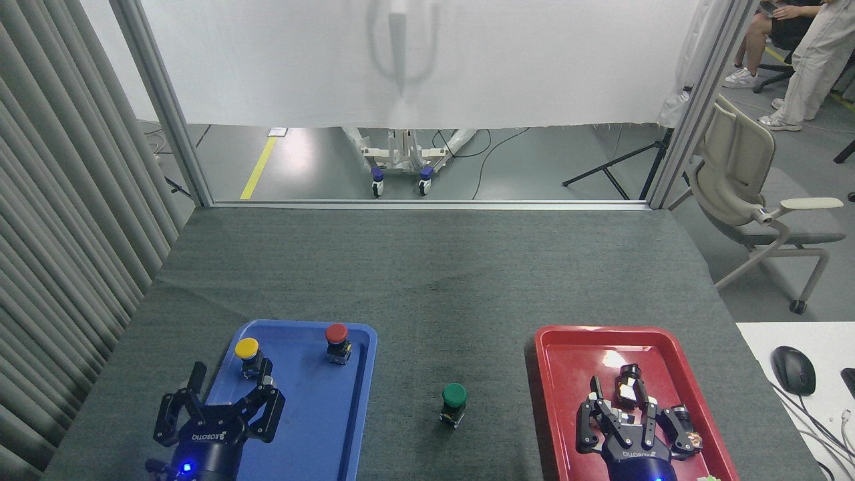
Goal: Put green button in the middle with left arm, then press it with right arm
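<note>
the green button [454,403] stands upright on the bare dark grey felt-like cloth [427,280], between the blue tray [314,427] and the red tray [568,374], its round domed cap over a square black-and-silver base. nothing touches it. the left gripper [230,391] hangs over the blue tray's near left edge, linkage fingers spread and empty. the right gripper [622,396] hovers over the red tray, fingers parted above small metallic parts.

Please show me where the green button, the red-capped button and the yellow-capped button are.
green button [454,394]: head view, on its round green cap.
red-capped button [336,333]: head view, on its red cap.
yellow-capped button [246,347]: head view, on its yellow cap.
</note>
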Available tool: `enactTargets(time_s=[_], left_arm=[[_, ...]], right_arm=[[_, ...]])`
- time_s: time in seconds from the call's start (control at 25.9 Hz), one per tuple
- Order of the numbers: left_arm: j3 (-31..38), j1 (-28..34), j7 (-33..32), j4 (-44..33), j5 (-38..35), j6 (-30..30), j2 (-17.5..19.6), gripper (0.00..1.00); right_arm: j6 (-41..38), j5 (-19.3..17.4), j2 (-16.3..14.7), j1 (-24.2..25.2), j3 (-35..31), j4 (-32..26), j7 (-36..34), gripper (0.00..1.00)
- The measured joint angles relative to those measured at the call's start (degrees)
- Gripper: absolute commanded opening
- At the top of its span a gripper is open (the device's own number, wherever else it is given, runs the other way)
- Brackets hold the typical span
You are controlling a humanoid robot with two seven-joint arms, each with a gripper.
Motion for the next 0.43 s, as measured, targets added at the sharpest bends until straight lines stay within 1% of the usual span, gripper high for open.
enactTargets(time_s=[0.43], left_arm=[[0.0, 1.1, 0.0, 0.1, -0.1, 0.1, 0.2, 1.00]], right_arm=[[0.0, -0.1, -0.4, 0.1, -0.1, -0.8, -0.2, 1.00]])
